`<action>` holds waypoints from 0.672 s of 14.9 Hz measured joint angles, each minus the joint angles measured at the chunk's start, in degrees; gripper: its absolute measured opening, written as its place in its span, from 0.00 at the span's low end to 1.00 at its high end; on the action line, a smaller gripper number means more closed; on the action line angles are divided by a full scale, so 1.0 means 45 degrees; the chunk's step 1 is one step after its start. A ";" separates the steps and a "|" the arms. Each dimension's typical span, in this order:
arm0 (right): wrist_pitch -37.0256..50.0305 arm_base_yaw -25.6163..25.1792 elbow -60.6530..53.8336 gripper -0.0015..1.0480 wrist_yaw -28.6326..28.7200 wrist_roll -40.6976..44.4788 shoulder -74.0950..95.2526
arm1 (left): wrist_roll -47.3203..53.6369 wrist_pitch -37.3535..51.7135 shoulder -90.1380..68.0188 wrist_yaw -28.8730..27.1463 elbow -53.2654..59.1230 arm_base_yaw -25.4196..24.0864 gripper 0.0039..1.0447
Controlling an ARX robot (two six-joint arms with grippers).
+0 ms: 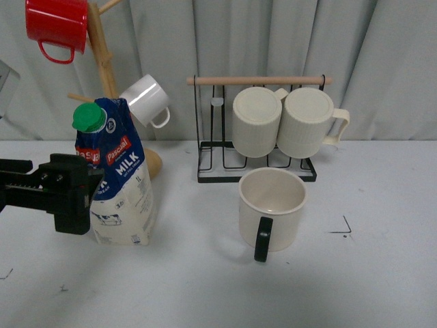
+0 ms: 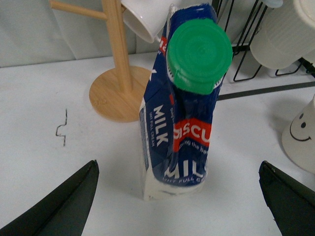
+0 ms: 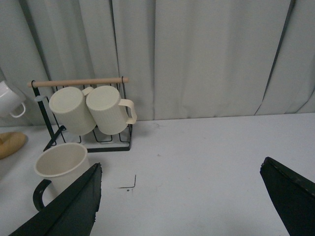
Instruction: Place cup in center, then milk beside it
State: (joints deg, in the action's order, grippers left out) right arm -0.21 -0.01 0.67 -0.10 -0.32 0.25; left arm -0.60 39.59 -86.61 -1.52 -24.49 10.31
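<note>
The cup [image 1: 272, 205], a wide cream mug with a black handle facing me, stands upright on the white table just in front of the wire rack. Its smiley face shows in the left wrist view [image 2: 302, 132]. The milk [image 1: 119, 178], a blue carton with a green cap, stands upright to the cup's left. My left gripper [image 1: 78, 195] is open at the carton's left side, and in the left wrist view its fingers [image 2: 74, 196] sit wide on either side of the milk [image 2: 189, 123] without touching it. My right gripper [image 3: 179, 172] is open and empty over bare table, right of the cup [image 3: 61, 162].
A wooden mug tree [image 1: 102, 55] behind the milk holds a red mug [image 1: 58, 24] and a small white mug [image 1: 147, 99]. A black wire rack [image 1: 205, 164] carries two ribbed cream mugs [image 1: 258, 123]. A small corner mark [image 1: 345, 229] lies right of the cup.
</note>
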 joint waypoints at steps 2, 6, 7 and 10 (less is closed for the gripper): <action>0.0000 0.0000 0.0000 0.94 0.0000 0.0000 0.0000 | -0.0107 0.0529 -0.1821 -0.0389 -0.1171 0.0364 0.94; 0.0000 0.0000 0.0000 0.94 0.0000 0.0000 0.0000 | -0.0466 0.1214 -0.3487 -0.0559 -0.2098 0.0340 0.94; 0.0000 0.0000 0.0000 0.94 0.0005 0.0000 0.0000 | -0.0559 0.1438 -0.3691 -0.0588 -0.2220 0.0335 0.94; 0.0000 0.0000 0.0000 0.94 0.0000 0.0000 0.0000 | -0.0811 0.1515 -0.4352 -0.0845 -0.2613 0.0325 0.65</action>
State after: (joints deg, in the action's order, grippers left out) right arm -0.21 -0.01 0.67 -0.10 -0.32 0.25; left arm -4.25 46.41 -106.19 -5.32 -36.25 11.77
